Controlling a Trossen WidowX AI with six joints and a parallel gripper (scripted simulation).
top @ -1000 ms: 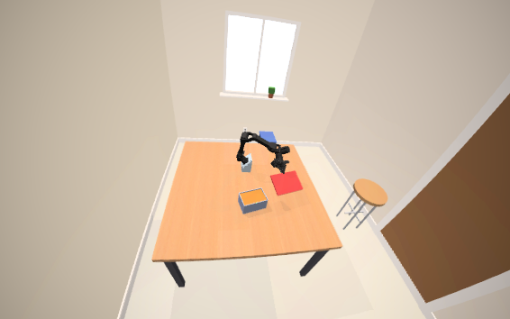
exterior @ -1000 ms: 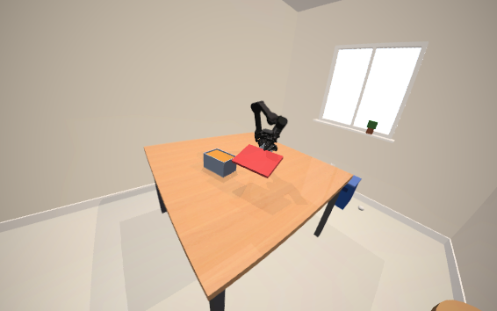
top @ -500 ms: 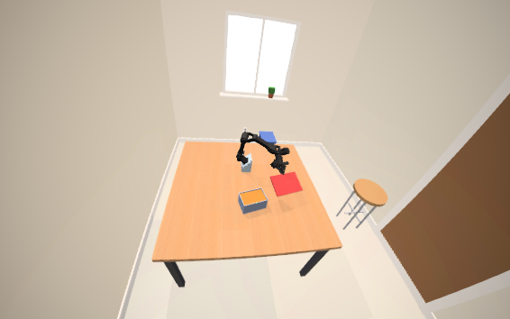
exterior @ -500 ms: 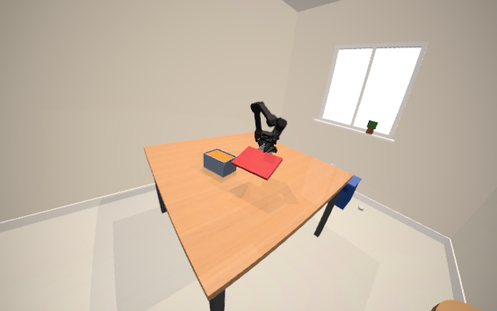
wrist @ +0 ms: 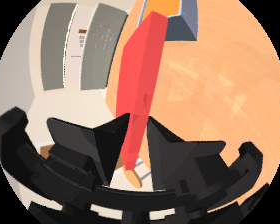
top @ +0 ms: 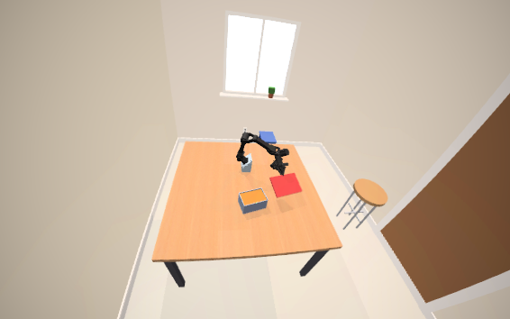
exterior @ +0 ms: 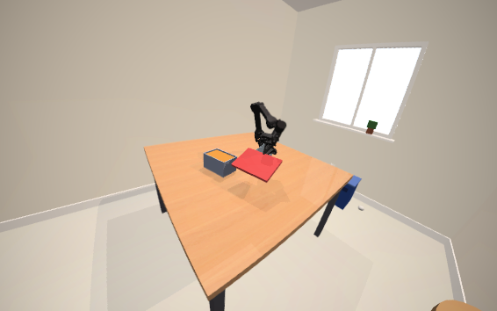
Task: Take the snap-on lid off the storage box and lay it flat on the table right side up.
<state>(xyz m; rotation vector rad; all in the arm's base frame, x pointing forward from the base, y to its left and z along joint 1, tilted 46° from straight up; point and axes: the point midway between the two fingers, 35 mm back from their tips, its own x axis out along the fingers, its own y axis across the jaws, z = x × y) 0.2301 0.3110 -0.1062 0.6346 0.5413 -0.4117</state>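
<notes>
The storage box (top: 254, 207) (exterior: 212, 165) (wrist: 187, 29) is blue-grey and stands open on the table (top: 197, 216) (exterior: 219, 220), with orange showing inside its rim. The red lid (top: 286, 185) (exterior: 257, 164) (wrist: 136, 75) is off the box and in the air beside it, to its right in the top view. Its shadow falls on the table below, apart from it. The lid looks slightly tilted, with a plain red face up. My gripper (top: 282, 173) (exterior: 268, 153) (wrist: 138, 117) is shut on the lid's edge nearest the arm. The lid's underside is hidden in the top and exterior views.
A small grey-white container (top: 246, 166) stands close to the arm's base, left of the gripper in the top view. The table's right edge runs just beyond the lid there. A round stool (top: 370, 192) stands on the floor off that side, and a blue bin (exterior: 347, 193) stands beyond the table.
</notes>
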